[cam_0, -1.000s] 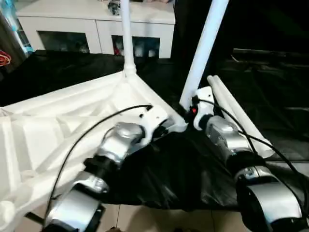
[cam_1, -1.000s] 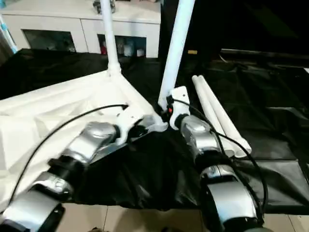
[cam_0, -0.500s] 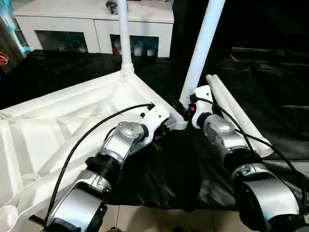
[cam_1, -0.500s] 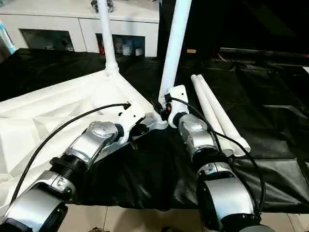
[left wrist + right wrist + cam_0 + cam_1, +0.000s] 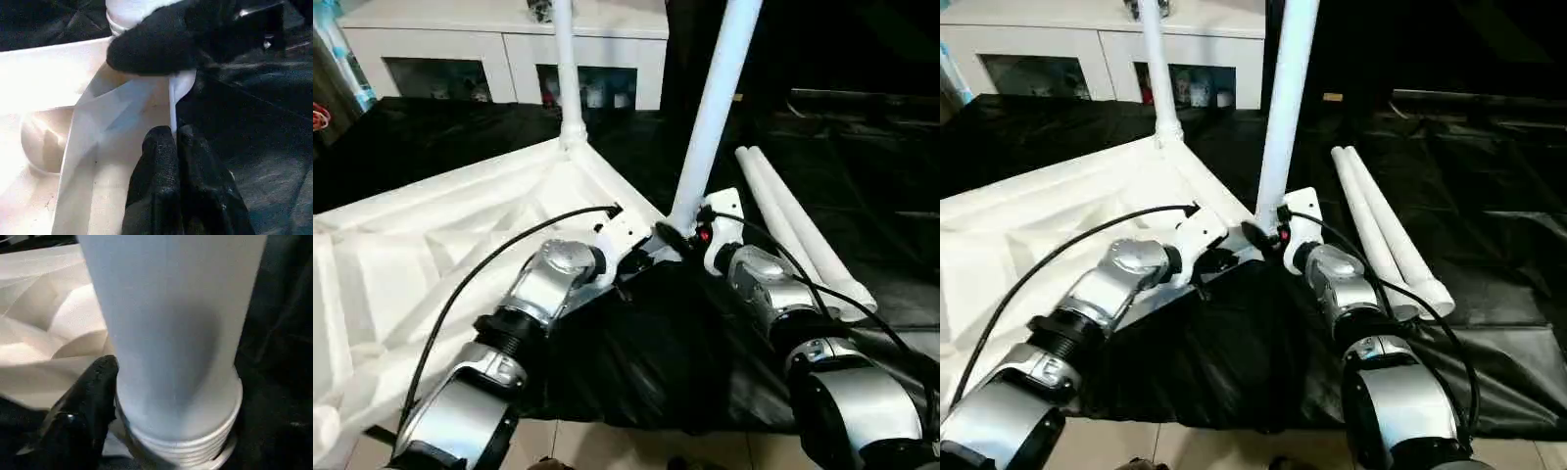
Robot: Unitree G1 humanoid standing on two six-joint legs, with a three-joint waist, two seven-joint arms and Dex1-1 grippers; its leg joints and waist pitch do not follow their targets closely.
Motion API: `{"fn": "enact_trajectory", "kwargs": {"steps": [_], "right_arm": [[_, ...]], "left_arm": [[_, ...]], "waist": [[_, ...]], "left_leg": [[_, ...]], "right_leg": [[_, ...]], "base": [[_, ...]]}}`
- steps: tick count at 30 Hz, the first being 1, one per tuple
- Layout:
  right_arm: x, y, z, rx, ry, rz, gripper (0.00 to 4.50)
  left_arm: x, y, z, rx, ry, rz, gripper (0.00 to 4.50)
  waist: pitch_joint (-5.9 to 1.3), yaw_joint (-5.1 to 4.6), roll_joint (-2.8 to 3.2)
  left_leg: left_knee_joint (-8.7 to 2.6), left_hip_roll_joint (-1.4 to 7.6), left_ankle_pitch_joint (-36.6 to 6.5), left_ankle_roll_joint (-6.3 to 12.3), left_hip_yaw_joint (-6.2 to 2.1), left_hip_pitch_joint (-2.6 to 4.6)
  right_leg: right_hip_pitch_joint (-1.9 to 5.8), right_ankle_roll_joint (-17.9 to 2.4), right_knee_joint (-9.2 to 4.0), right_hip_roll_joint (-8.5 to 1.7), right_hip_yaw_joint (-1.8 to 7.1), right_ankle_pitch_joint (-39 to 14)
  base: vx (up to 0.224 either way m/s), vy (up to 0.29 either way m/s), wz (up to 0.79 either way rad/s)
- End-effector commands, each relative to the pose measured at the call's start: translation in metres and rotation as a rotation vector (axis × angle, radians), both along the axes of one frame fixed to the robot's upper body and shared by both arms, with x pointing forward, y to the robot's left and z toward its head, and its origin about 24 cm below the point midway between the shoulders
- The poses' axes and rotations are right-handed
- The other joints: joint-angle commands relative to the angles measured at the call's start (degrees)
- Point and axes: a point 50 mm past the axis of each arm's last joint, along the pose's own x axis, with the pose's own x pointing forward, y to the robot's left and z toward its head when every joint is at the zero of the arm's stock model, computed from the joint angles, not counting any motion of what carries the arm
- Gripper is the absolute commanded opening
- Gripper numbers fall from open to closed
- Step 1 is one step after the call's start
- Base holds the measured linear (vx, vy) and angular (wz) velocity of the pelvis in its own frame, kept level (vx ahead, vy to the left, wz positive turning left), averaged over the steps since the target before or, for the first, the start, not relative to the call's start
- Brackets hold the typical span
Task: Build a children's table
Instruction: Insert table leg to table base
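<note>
- The left gripper (image 5: 173, 139) has its fingers clenched on the thin rim wall of the table top (image 5: 431, 255), right at the top's near corner.
- The right gripper (image 5: 675, 233) sits at the foot of the near leg (image 5: 715, 108). One black finger (image 5: 90, 399) lies just beside the leg's ribbed base. The gripper is opening.
- The near leg stands upright in that corner's round socket, leaning slightly toward 1 o'clock. Its threaded rings show just above the socket.
- The table top lies upside down, ribbed underside up. It spreads from the two grippers toward 9 o'clock.
- A second leg, the far leg (image 5: 568, 69), stands upright in the socket of the next corner, at about 11 o'clock from the grippers.
- Two loose legs (image 5: 803, 230) lie side by side, touching along their length, at 3 o'clock from the near corner and apart from the top.
- Everything rests on a black sheet (image 5: 675, 352) spread over a table.
- A white cabinet (image 5: 509, 49) with glass fronts stands at 12 o'clock, beyond the sheet.
</note>
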Motion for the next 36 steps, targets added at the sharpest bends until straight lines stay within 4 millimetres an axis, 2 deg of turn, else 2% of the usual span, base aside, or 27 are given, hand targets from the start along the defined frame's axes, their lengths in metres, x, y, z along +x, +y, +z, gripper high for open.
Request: {"fn": "enact_trajectory", "kwargs": {"steps": [1,3,5,6,7,8,9,10,12,14,16,17,19,24,29,33,36], "right_arm": [[-0.005,0.004,-0.004,-0.012,0.012,0.078,3.80],[-0.006,0.003,-0.002,-0.002,0.004,0.115,3.80],[-0.008,-0.002,0.001,-0.014,-0.016,0.174,3.80],[-0.009,-0.003,0.001,-0.018,-0.020,0.188,3.80],[-0.011,-0.005,0.002,-0.026,-0.027,0.213,3.80],[-0.012,-0.006,0.002,-0.032,-0.031,0.228,3.80],[-0.014,-0.009,0.002,-0.040,-0.036,0.251,3.80],[-0.015,-0.010,0.001,-0.047,-0.038,0.269,3.80],[-0.020,-0.015,0.000,-0.061,-0.039,0.318,3.80],[-0.025,-0.018,-0.001,-0.079,-0.042,0.365,3.80],[-0.033,-0.022,-0.003,-0.108,-0.043,0.450,3.80],[-0.035,-0.023,-0.003,-0.112,-0.045,0.465,3.80],[-0.039,-0.025,-0.002,-0.116,-0.044,0.494,3.65],[-0.049,-0.032,0.000,-0.126,-0.039,0.588,3.37],[-0.056,-0.034,0.000,-0.129,-0.030,0.638,2.93],[-0.060,-0.032,-0.002,-0.126,-0.015,0.662,2.79],[-0.062,-0.027,-0.006,-0.106,0.006,0.628,2.77]], "left_arm": [[0.000,-0.010,0.020,-0.035,-0.092,-0.084,0.00],[-0.001,-0.009,0.020,-0.039,-0.096,-0.111,0.00],[-0.005,-0.008,0.020,-0.060,-0.092,-0.169,0.00],[-0.006,-0.008,0.020,-0.066,-0.093,-0.185,0.00],[-0.008,-0.007,0.020,-0.071,-0.090,-0.208,0.00],[-0.009,-0.006,0.020,-0.074,-0.092,-0.228,0.00],[-0.010,-0.004,0.018,-0.073,-0.080,-0.245,0.00],[-0.012,-0.003,0.018,-0.074,-0.077,-0.266,0.00],[-0.016,-0.001,0.017,-0.079,-0.059,-0.314,0.00],[-0.019,0.001,0.016,-0.087,-0.047,-0.362,0.00],[-0.025,0.005,0.015,-0.093,-0.022,-0.422,0.00],[-0.026,0.006,0.015,-0.094,-0.020,-0.436,0.00],[-0.028,0.007,0.014,-0.093,-0.012,-0.458,0.00],[-0.032,0.014,0.012,-0.090,0.022,-0.526,0.00],[-0.034,0.017,0.010,-0.078,0.037,-0.549,0.00],[-0.034,0.018,0.009,-0.075,0.042,-0.550,0.00],[-0.031,0.016,0.007,-0.084,0.029,-0.507,0.00]], "waist": [[-4.16,0.44,0.20],[-4.44,0.62,0.25],[-4.95,1.13,0.15],[-5.08,1.26,0.17],[-5.26,1.37,0.05],[-5.25,1.83,0.13],[-5.19,1.86,0.06],[-5.31,2.18,0.19],[-5.12,2.83,0.22],[-4.61,3.28,0.49],[-4.37,3.36,0.41],[-4.37,3.53,0.49],[-4.36,3.49,0.41],[-4.44,3.69,0.36],[-4.53,4.17,0.43],[-4.58,4.16,0.38],[-4.47,4.15,0.35]], "left_leg": [[-4.05,2.51,-16.8,2.35,-0.57,0.72],[-3.85,2.52,-14.0,3.23,-0.53,0.42],[-3.41,2.54,-8.3,4.80,-0.50,0.21],[-3.25,2.55,-6.8,5.53,-0.44,0.20],[-2.91,2.49,-3.8,6.88,-0.32,-0.03],[-2.55,2.42,-2.4,8.24,-0.19,0.10],[-2.46,2.38,-2.3,8.80,-0.11,-0.08],[-2.29,2.55,-1.9,9.30,-0.17,-0.18],[-2.28,2.64,-3.1,9.08,-0.16,-0.27],[-2.71,2.87,-8.1,6.70,-0.09,0.07],[-2.98,2.89,-11.8,4.46,-0.02,0.22],[-3.12,3.01,-12.9,3.54,0.03,0.58],[-3.21,2.96,-14.0,2.60,0.18,0.70],[-3.18,2.97,-13.5,2.32,0.35,0.53],[-3.10,3.07,-12.8,2.47,0.35,0.68],[-3.11,3.04,-12.3,2.32,0.27,0.50],[-3.18,3.10,-13.0,2.07,0.28,0.70]], "right_leg": [[2.90,-12.3,-3.40,-4.02,3.25,-17.9],[3.24,-13.0,-2.82,-4.00,3.27,-14.7],[3.63,-14.7,-1.59,-3.85,3.26,-7.1],[3.64,-15.2,-1.26,-3.77,3.26,-4.8],[3.62,-16.5,-0.49,-3.64,3.32,-0.1],[3.34,-17.2,-0.28,-3.63,3.30,2.4],[3.38,-17.3,-0.16,-3.54,3.31,2.7],[3.40,-17.3,0.02,-3.64,3.24,2.4],[3.25,-16.5,-0.26,-3.66,3.16,-0.4],[2.87,-15.0,-1.22,-3.63,3.18,-7.9],[2.88,-13.3,-1.81,-3.61,3.20,-12.9],[2.68,-12.5,-2.05,-3.59,3.30,-14.6],[2.60,-11.9,-2.19,-3.45,3.31,-16.0],[2.65,-10.6,-2.28,-3.49,3.34,-17.0],[2.47,-10.9,-2.21,-3.48,3.35,-16.4],[2.68,-11.2,-1.96,-3.50,3.33,-15.5],[2.53,-11.3,-2.04,-3.49,3.40,-15.8]], "base": [[0.000,0.000,0.00],[0.026,-0.012,0.01],[0.054,-0.018,0.00],[0.000,0.000,0.00],[0.000,0.000,0.00],[0.000,0.000,0.00],[0.000,0.000,0.00],[0.000,0.000,0.00],[0.000,0.000,0.00],[0.000,0.000,0.00],[0.000,0.000,0.00],[0.000,0.000,0.00],[0.000,0.000,0.00],[0.000,0.000,0.00],[0.000,0.000,0.00],[0.000,0.000,0.00],[0.000,0.000,0.00]]}}
